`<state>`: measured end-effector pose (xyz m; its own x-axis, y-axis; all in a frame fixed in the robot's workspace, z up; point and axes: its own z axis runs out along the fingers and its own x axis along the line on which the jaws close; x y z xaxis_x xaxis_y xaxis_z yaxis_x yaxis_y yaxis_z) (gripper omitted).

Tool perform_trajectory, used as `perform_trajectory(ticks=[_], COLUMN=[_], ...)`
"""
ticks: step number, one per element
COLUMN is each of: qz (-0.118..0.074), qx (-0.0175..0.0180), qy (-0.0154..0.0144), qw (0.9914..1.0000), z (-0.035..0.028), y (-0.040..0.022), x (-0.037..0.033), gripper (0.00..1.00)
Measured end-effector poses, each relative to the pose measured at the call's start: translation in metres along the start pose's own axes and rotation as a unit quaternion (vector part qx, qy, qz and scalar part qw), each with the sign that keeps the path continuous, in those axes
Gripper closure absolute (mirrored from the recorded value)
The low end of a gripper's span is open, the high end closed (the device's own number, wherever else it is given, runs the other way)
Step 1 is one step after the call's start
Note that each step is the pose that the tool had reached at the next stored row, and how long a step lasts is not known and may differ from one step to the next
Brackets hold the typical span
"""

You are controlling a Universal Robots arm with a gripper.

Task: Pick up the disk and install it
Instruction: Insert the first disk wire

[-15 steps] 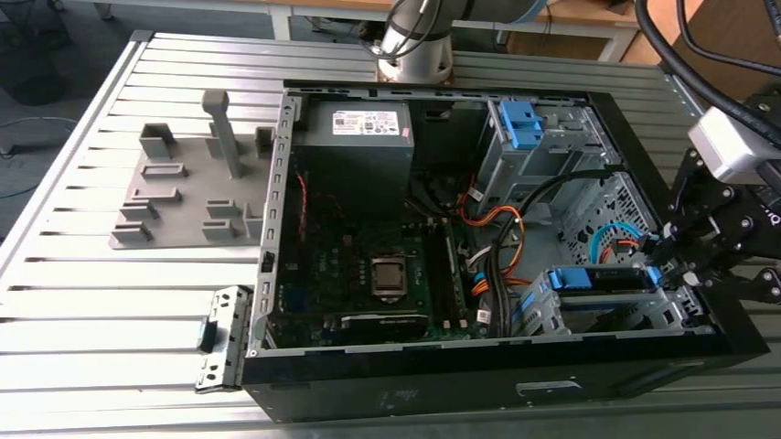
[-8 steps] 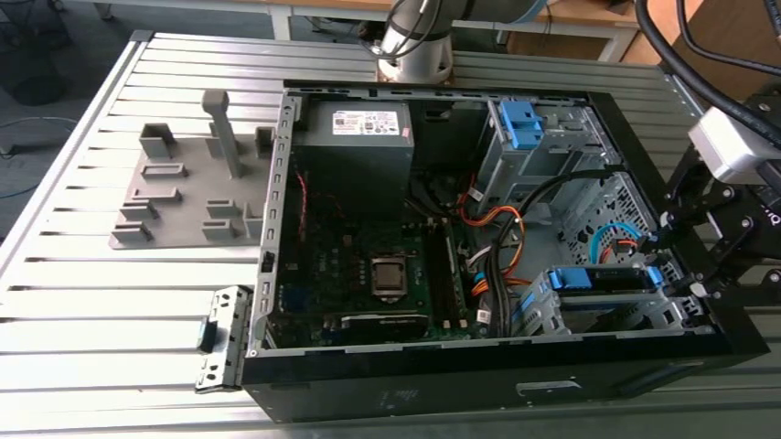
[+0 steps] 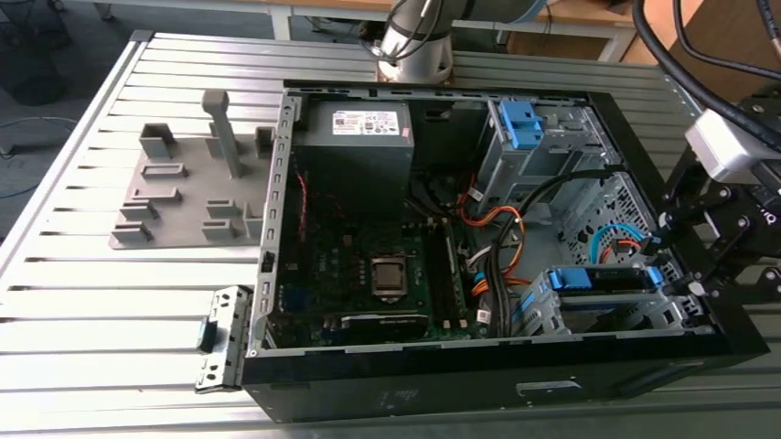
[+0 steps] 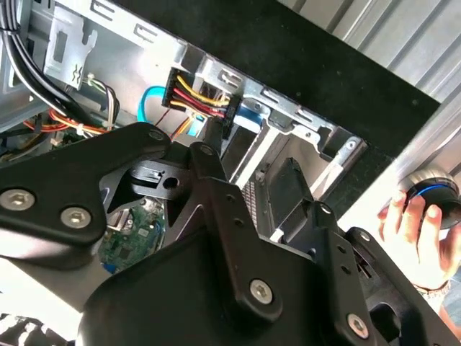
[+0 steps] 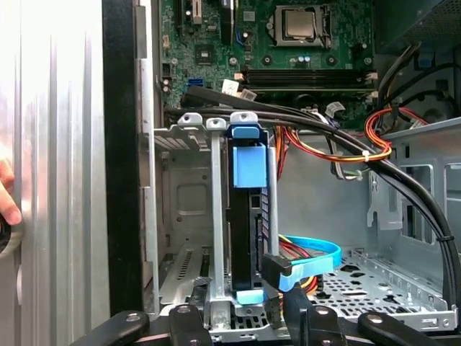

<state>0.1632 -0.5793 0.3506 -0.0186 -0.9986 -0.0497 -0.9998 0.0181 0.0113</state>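
One line settles your approach: the gripper (image 3: 690,261) hangs at the exterior view's right of the disk (image 5: 241,220), up by the end wall of the case (image 3: 488,393), and the disk's long axis runs along that same left-right line, so its near end faces your tool. Underneath everything is a slatted metal table (image 3: 98,302), and the open case lies flat on it with the motherboard (image 3: 366,265) well away toward the exterior view's left. The disk stands on its narrow edge in one slot of the drive cage (image 5: 180,180), in the case's corner nearest the gripper, and the blue bracket (image 5: 249,164) caps its upper edge. By the look of it, it sits fully down in the slot. Room is tight: you have cage rails close on both sides of the disk, and the slot toward the black side wall is free. A blue data cable (image 5: 333,254) loops just beside the disk's near end, and a power connector (image 4: 198,101) with red and yellow leads is there too, though you cannot tell from these views whether it is plugged in. The gripper is set about half open, and it grips nothing. A person's hand (image 4: 414,231) rests on a round knob outside the case wall, so mind that side.
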Motion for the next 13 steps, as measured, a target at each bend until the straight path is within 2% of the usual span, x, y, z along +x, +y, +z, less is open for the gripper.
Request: perform_trajectory(ticks=[10, 13], qz=[-0.001, -0.001], qx=[-0.0002, -0.0002], qy=[0.0012, 0.0015], qw=[1.00000, 1.00000], z=[0.0113, 0.0121], y=[-0.0055, -0.0072], x=[-0.0103, -0.0110], gripper=[0.47, 0.47])
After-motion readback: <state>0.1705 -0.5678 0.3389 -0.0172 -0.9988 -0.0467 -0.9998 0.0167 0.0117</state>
